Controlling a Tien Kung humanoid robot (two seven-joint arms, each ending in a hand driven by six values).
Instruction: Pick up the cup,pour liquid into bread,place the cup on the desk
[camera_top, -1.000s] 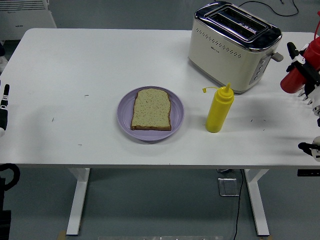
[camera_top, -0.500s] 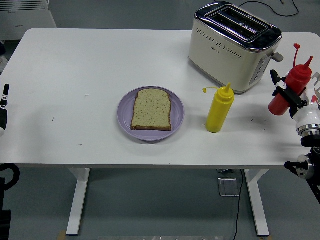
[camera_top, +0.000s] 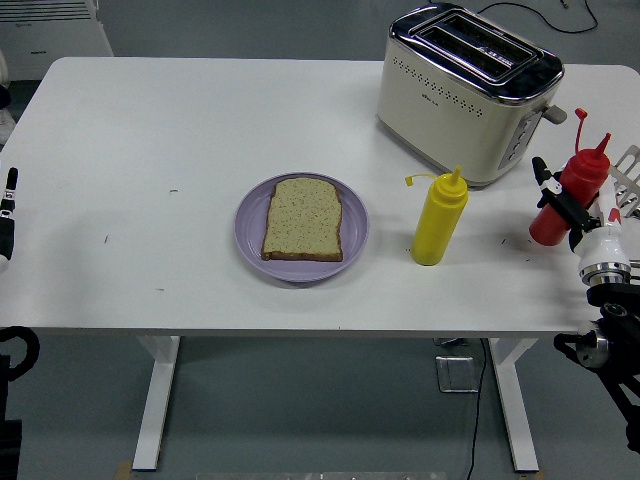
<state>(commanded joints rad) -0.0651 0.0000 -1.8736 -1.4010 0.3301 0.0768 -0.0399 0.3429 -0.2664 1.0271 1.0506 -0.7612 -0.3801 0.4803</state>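
A slice of bread (camera_top: 302, 218) lies on a purple plate (camera_top: 250, 240) at the table's middle. No cup shows. A red squeeze bottle (camera_top: 572, 185) with its cap open stands almost upright, leaning slightly right, its base just above the table near the right edge. My right hand (camera_top: 560, 207) comes in from the lower right, and its black fingers (camera_top: 545, 178) are wrapped around the bottle's middle. My left hand (camera_top: 8, 215) rests at the left edge, far from the plate.
A yellow squeeze bottle (camera_top: 439, 218) stands right of the plate. A cream and chrome toaster (camera_top: 465, 90) stands at the back right, just behind the red bottle. A white object (camera_top: 50, 35) stands behind the table's far left corner.
My right hand has brought the red bottle down and to the left, from tilted in the air at the right edge to almost upright just above the table. The left arm has not moved.
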